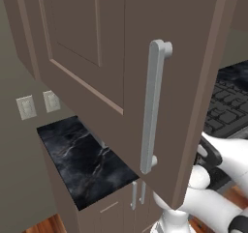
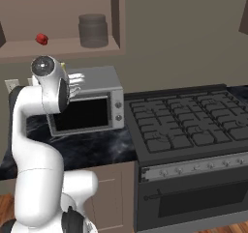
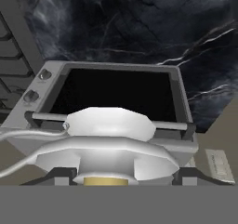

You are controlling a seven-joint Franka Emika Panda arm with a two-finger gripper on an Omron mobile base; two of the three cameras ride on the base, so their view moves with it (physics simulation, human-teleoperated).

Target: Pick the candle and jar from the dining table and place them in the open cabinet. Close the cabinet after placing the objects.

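My gripper (image 3: 120,177) is shut on the candle (image 3: 109,139). Its silvery holder bulges between the two dark fingertips (image 3: 59,174), and the yellowish stick shows at the bottom. It hangs above the grey microwave (image 3: 116,90). In the right base view the candle (image 2: 73,84) sits just right of my arm's wrist, below the open cabinet's shelf (image 2: 63,48). A small red thing (image 2: 41,38) rests on that shelf at the left. The cabinet's taupe door (image 1: 92,48) with its pale bar handle (image 1: 152,106) stands swung open close in front of the left base camera. The dining table is out of view.
The grey-brown jar (image 2: 93,30) stands on the shelf right of the red thing. The microwave (image 2: 87,106) sits on a black marble counter (image 1: 82,159) beside a stove (image 2: 189,125). Two wall outlets (image 1: 38,105) are on the wall left of the door.
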